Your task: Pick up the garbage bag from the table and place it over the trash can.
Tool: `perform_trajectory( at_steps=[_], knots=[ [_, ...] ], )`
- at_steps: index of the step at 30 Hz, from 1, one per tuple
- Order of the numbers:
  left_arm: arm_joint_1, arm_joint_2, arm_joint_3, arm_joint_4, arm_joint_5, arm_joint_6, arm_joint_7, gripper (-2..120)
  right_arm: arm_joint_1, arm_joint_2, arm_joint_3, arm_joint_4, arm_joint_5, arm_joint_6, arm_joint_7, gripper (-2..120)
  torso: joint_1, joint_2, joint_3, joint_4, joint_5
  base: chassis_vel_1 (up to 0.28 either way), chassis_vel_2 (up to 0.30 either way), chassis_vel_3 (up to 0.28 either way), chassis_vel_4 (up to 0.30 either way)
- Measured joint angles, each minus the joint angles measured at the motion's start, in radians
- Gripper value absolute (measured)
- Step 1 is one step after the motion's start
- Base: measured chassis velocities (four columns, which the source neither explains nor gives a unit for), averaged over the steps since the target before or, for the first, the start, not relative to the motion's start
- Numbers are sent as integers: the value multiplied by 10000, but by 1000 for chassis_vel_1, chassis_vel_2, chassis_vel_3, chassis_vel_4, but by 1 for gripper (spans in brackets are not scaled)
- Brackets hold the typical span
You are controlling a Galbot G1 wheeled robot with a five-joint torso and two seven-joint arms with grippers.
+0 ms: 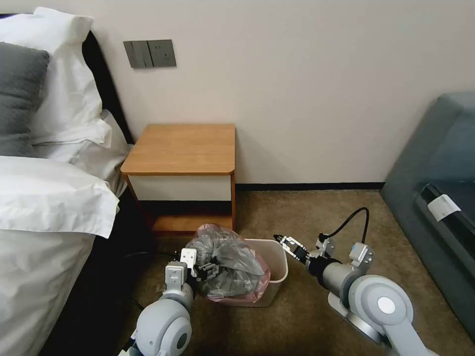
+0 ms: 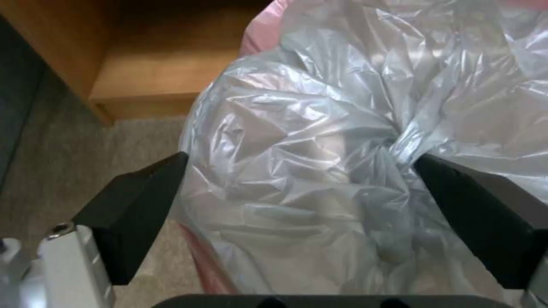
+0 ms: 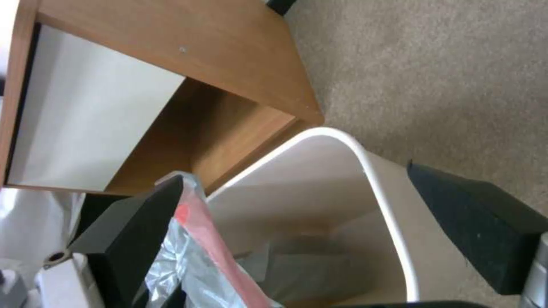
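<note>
Brown carpet runs between a bed and a wall, and on it, in front of the nightstand, stands the trash can with the garbage bag bunched over the half of its mouth nearer the left arm. The left gripper sits against that bunch; in its wrist view the fingers stand spread wide with crumpled film bulging between them, not clamped on it. The right gripper hovers just off the bare rim on the other side, its fingers likewise parted, one over the bag's pinkish-red edge and one outside the rim, holding nothing. The bag looks nearly weightless, thin, limp and slick, so it will probably collapse, slide and tear if dragged across the rim rather than hold a shape. The pinkish-red edge, lying just beside the right gripper's inner finger, seems the sounder place to pinch, since a grip on the loose grey middle would likely only gather folds. Half the can's mouth is uncovered.
</note>
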State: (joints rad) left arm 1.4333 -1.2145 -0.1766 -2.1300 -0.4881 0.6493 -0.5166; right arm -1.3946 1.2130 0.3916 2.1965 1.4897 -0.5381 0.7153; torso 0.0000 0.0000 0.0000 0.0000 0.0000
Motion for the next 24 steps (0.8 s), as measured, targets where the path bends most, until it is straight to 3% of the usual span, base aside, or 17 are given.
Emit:
perform_trajectory(
  at_steps=[14,24],
  knots=[
    [-60,-117,314,265,-83,-27,56,84,52,74,-58,-137,-188,24,-59,100,-1,0,0,0,0,0,0,0,0],
    [-44,-108,339,325,-98,-155,206,46,12,142,-80,-205,-382,25,-155,100,0,0,0,0,0,0,0,0,0]
  ],
)
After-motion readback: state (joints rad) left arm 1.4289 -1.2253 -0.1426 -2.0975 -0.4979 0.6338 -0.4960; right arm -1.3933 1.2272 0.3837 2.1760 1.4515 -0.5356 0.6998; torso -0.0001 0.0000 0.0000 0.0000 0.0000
